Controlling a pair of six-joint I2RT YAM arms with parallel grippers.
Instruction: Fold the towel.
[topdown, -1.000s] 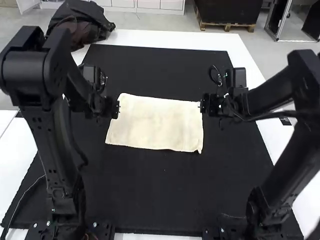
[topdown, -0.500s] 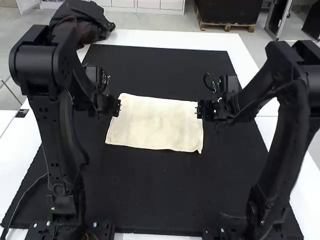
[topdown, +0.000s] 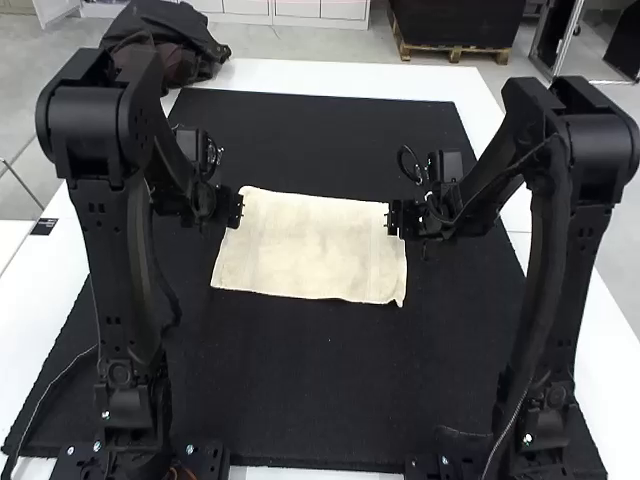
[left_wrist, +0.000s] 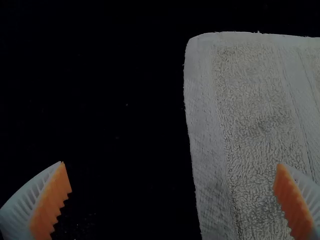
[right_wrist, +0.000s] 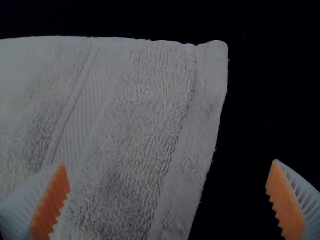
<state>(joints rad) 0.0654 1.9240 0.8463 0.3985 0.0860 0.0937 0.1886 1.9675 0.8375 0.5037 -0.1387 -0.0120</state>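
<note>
Black mat (topdown: 330, 390) (generous margins) around every edge of the towel (topdown: 315, 245)

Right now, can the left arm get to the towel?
Yes, it looks that way. The left gripper is open by one of the towel's far corners, and I see nothing in between.

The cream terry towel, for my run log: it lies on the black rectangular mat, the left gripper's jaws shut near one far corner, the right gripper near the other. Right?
No: the left gripper has its jaws open, as the left wrist view shows. The rest stands: towel on the mat, right gripper near the other far corner.
</note>
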